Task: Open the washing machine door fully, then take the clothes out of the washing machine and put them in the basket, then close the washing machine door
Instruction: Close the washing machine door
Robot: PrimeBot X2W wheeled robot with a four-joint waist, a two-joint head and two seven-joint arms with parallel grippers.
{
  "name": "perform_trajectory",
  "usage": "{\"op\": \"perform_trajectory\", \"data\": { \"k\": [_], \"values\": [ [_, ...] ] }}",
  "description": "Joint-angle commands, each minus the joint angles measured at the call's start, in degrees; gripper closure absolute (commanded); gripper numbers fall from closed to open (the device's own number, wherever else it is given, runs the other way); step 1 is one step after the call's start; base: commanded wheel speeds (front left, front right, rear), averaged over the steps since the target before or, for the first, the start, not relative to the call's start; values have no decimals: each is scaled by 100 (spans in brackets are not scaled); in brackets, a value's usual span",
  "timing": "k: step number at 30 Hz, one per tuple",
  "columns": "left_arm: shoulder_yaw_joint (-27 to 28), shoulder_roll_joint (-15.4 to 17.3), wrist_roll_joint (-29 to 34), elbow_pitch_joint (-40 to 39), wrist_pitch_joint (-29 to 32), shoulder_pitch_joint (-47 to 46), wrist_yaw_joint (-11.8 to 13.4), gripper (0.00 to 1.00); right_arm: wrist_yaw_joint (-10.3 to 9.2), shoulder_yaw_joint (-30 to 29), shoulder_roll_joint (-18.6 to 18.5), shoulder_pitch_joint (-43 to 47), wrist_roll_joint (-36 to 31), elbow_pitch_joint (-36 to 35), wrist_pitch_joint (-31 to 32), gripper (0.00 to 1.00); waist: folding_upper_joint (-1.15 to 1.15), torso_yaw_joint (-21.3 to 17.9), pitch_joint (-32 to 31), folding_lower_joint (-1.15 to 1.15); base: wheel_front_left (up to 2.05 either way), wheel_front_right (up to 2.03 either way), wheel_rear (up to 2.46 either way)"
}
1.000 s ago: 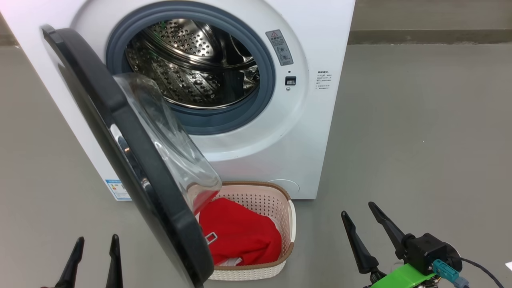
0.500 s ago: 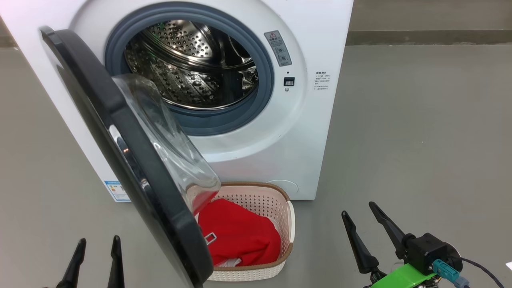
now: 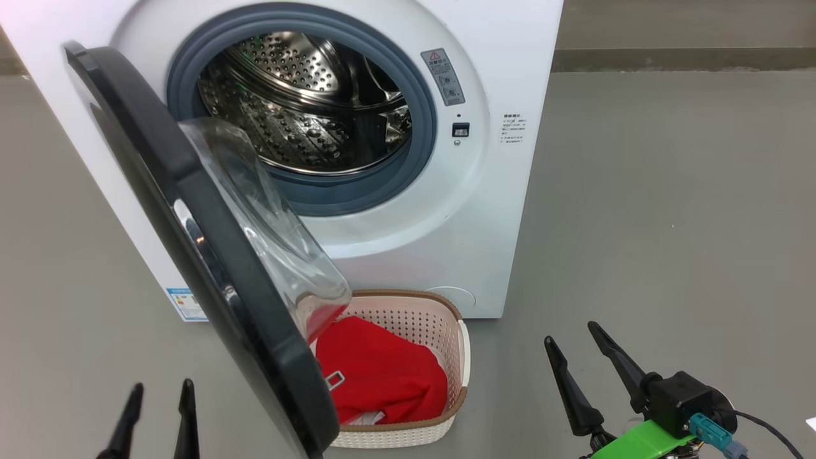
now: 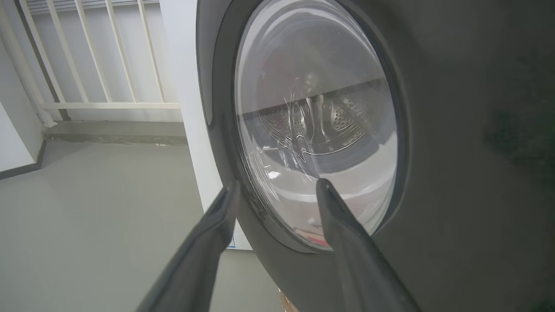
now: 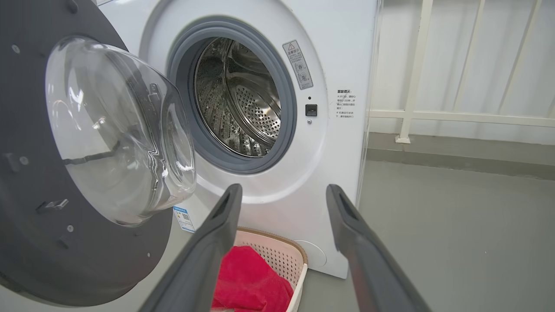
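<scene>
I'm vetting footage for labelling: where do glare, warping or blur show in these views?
Head view: sharp, glints on the washing machine door glass. Left wrist view: that glass warps the drum behind; left gripper fingers look soft. Right wrist view: highlights streak the glass.

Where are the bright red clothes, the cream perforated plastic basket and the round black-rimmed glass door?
bright red fabric clothes (image 3: pixel 382 376), head view, middle of the bunch.
cream perforated plastic basket (image 3: pixel 414 320), head view, inner back wall.
round black-rimmed glass door (image 3: pixel 264 325), head view, dark rim edge.
</scene>
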Motion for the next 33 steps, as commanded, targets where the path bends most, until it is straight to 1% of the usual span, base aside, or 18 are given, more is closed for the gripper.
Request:
{"op": "perform_trajectory", "data": {
  "k": [1, 2, 7, 10, 12, 14, 18, 21, 23, 26, 28, 30, 33],
  "values": [
    [147, 34, 44, -115, -69, -56, 22, 89, 39, 110, -4, -265, 66, -135, -37, 0, 0, 0, 1, 0, 0, 0, 0],
    [138, 34, 52, -126, -69, -73, 25, 100, 39, 112, -4, -264, 66, -134, -37, 0, 0, 1, 2, 0, 0, 0, 0],
    [63, 34, 51, -229, -69, -221, 41, 100, 39, 121, -4, -254, 60, -116, -37, 0, 0, 8, -3, 0, 0, 0, 0],
    [114, 34, -490, -347, -69, -363, 161, 100, 39, 129, -4, -249, 69, -106, -37, 0, 0, 9, -16, 0, 0, 0, 0],
    [164, 34, -1265, -407, -69, -484, 268, 100, 39, 151, -4, -250, 79, -95, -37, 0, 0, 1, -23, 0, 0, 0, 0],
    [179, 34, -2236, -459, -69, -589, 353, 100, 39, 178, -4, -242, 91, -90, -37, 0, 0, -13, -38, 0, 0, 0, 0],
    [-35, 34, -3961, -545, -62, -681, 394, 100, 39, 202, -4, -225, 118, -88, -37, 0, 0, -53, -65, 0, 0, 0, 0],
    [-228, 34, -5366, -735, 140, -736, 481, 100, 39, 196, -4, -210, 124, -92, -37, 0, 0, -75, -69, 0, 0, 0, 0],
    [-325, 34, -6146, -951, 327, -756, 624, 100, 39, 181, -4, -202, 121, -94, -37, 0, 0, -84, -67, 0, 0, 0, 0],
    [-402, 34, -7118, -1277, 511, -763, 934, 100, 39, 177, -4, -207, 118, -92, -37, 0, 0, -100, -56, 0, 0, 0, 0],
    [-448, 34, -7723, -1488, 625, -771, 1092, 100, 39, 180, -4, -214, 117, -92, -37, 0, 0, -111, -44, 0, 0, 0, 0],
    [-498, 34, -8168, -1685, 726, -766, 1208, 100, 39, 179, -4, -222, 117, -92, -37, 0, 0, -122, -31, 0, 0, 0, 0],
    [-592, 34, -8663, -1944, 871, -744, 1329, 100, 39, 182, -4, -229, 113, -87, -37, 0, 0, -143, -18, 0, 0, 0, 0]
  ]
}}
